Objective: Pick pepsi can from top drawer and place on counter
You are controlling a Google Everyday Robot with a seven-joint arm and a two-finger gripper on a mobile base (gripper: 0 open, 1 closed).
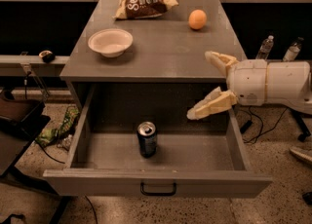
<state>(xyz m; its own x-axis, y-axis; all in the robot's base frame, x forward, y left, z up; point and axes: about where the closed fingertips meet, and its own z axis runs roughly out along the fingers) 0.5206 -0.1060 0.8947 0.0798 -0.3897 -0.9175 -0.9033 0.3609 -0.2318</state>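
Observation:
The pepsi can (146, 139) stands upright in the middle of the open top drawer (214, 156), silver top up. The drawer is pulled fully out, with its black handle (158, 189) at the front. The counter (165, 43) is the grey top above it. My gripper (202, 84) comes in from the right at the counter's front right edge, above the drawer's right side. It is open and empty: one cream finger (219, 60) lies over the counter edge, the other finger (210, 105) hangs over the drawer. The can is apart from it, lower left.
On the counter are a white bowl (110, 42), an orange (197, 19) and a brown snack bag (144, 3). Two clear bottles (265, 46) stand on a ledge behind right. Cables and clutter (58, 130) lie on the floor at left.

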